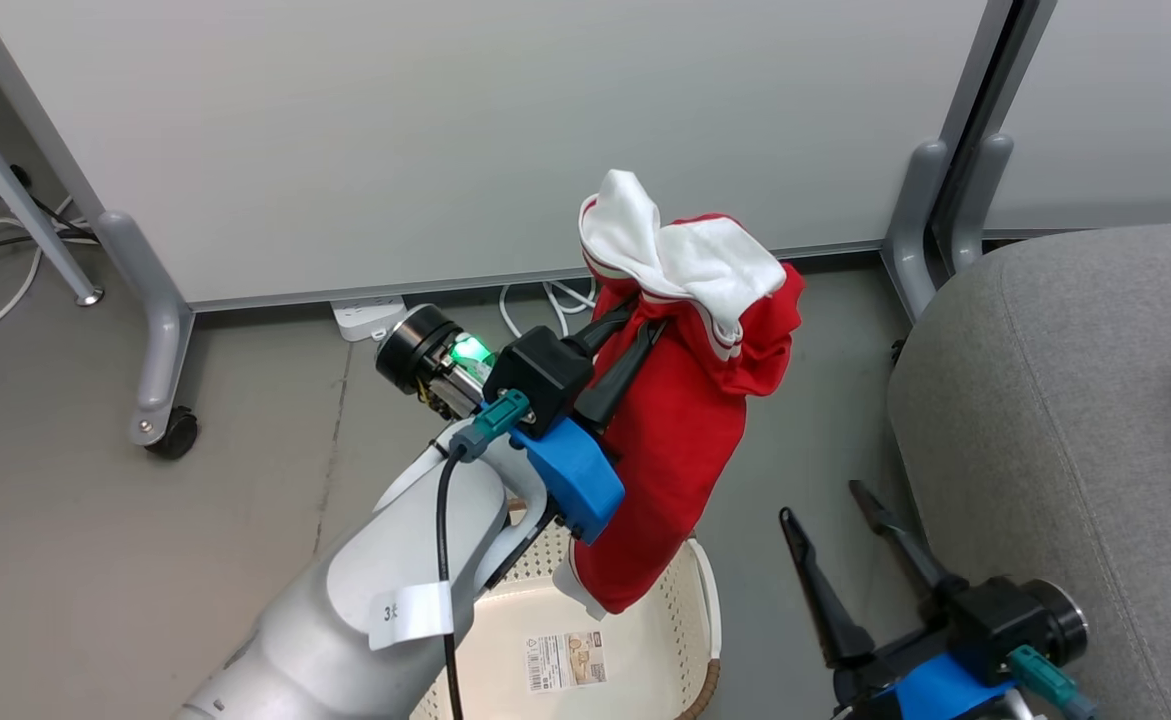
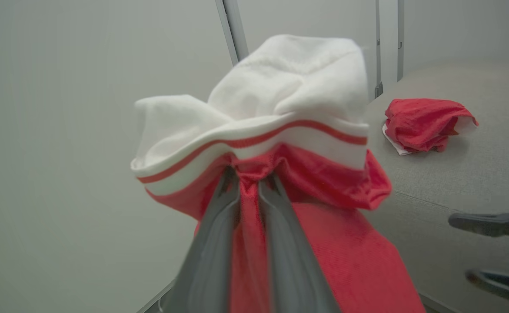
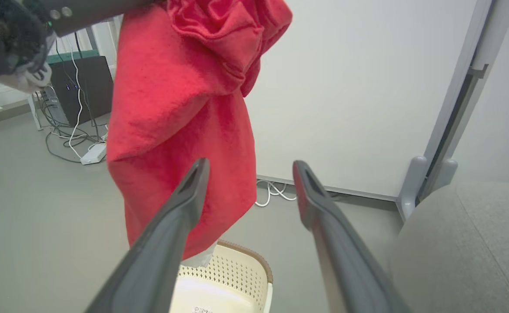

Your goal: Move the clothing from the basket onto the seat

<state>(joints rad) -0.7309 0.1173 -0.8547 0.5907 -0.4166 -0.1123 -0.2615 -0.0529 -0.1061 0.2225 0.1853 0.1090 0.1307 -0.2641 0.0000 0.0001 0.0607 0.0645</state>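
While my left gripper (image 1: pixel 645 325) pinches the clothing (image 1: pixel 680 420) tight, it hangs above the basket (image 1: pixel 710 600) at six o'clock; my right gripper (image 1: pixel 823 502) gapes wide, the seat (image 1: pixel 1065 400) at three o'clock

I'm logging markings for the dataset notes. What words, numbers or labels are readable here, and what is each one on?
"3", followed by a character I cannot make out: on the white tag wrapped around the black cable along the left forearm.
Label on the floor of the basket: a barcode and small print, too small to read.
Clothing: no text visible.
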